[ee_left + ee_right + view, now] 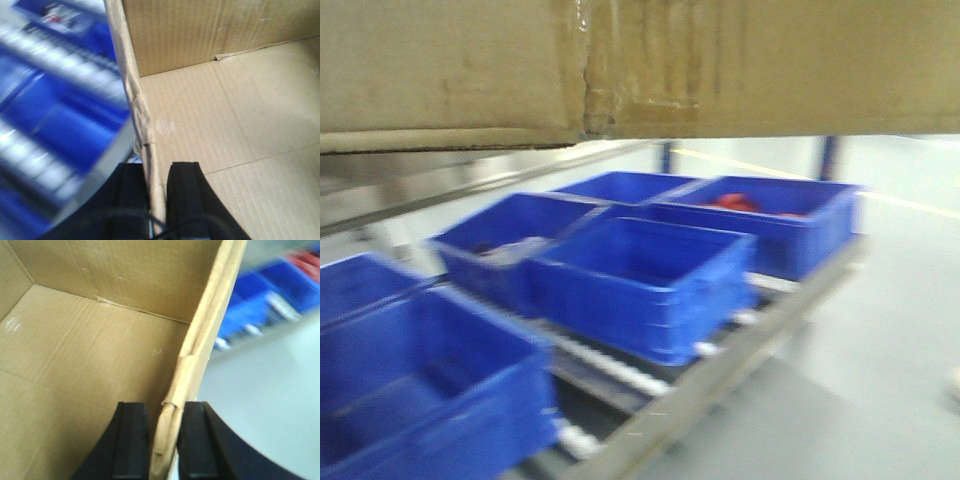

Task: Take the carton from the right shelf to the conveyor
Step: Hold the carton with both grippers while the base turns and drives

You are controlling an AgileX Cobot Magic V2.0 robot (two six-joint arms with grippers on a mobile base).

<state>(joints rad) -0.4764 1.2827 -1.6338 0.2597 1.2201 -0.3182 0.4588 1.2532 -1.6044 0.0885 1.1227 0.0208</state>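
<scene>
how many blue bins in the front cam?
6 blue plastic bins: back centre, back right holding something red, mid left, centre, far left, front left. The brown cardboard carton across the top may hide more.

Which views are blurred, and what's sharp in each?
Front view: carton sharp, blue bins and background soft. Left wrist view: carton interior and left tool crisp, bins outside streaked. Right wrist view: right tool and carton wall sharp, background bins and floor blurred.
</scene>
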